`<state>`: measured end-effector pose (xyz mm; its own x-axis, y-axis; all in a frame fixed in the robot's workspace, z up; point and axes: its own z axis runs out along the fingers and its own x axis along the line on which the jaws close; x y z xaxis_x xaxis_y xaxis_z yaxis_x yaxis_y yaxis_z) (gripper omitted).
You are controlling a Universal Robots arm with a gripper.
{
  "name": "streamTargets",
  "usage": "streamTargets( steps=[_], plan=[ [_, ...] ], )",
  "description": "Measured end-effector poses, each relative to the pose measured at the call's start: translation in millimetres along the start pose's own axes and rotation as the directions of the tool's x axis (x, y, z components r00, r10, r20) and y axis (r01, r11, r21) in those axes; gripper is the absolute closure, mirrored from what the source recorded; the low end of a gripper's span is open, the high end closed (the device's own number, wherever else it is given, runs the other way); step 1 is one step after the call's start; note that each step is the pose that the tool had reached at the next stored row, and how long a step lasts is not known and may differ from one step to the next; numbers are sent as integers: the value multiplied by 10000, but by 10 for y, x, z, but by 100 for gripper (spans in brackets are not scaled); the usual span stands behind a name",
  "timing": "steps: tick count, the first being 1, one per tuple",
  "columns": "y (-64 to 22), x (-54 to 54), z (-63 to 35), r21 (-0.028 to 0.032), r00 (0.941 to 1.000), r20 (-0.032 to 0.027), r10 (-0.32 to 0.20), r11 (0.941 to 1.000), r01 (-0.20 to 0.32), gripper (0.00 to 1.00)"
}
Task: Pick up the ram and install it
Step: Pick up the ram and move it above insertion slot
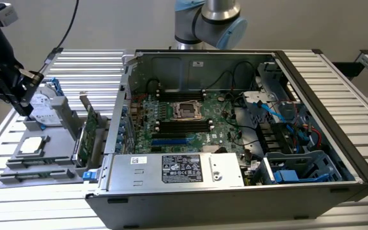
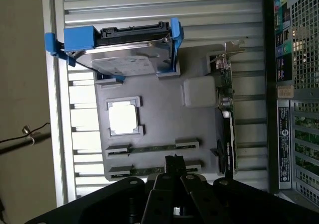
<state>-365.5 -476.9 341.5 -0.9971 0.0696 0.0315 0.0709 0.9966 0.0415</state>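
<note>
Two thin green boards to choose between: the ram (image 2: 152,148) and a twin stick (image 2: 144,171). Both seated in side-by-side slots of the grey tray (image 2: 164,127), on the counter (image 1: 356,96) at the exterior view's left, outside the computer case (image 1: 325,124). Jaws: pinched fully shut, gripping nothing, poised over the tray with the tip crossing the twin stick toward one end.

Likely trouble from here:
- Could strike a board's upper edge instead of straddling it, if lowered while shut.
- Could catch both boards, or the wrong one, given so narrow a gap between them.
- Could lift a stick crooked if gripped near one end rather than mid-length.
- Could clip the expansion card (image 2: 227,134) standing in the tray, at its side nearest the case, or the hard drive (image 2: 124,59) in its blue bracket at the tray's far end.
- Could skew or stress the board at the motherboard slots (image 1: 182,125) if pressed in off-square.

Hard to judge: height of the tip above the boards, and which of the two sits directly beneath it. Cannot make out chips on either board, nor the state of the slot latches inside the case. Part of the twin stick covered by the tip. Arm cut off at the exterior view's upper edge.
</note>
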Motion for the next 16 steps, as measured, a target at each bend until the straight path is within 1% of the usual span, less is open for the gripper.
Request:
streamTargets(
  steps=[8,9,10,13,16],
  plan=[
    [0,0,1,0,10000,0,0,10000,0,89],
    [-4,0,1,-16,10000,-5,-29,10000,29,89],
    [-5,3,4,-30,9999,-8,-122,9999,122,89],
    [-5,4,19,-18,9979,-31,-650,9979,650,89],
    [-6,4,36,-3,9927,-55,-1203,9927,1203,89]
  ],
)
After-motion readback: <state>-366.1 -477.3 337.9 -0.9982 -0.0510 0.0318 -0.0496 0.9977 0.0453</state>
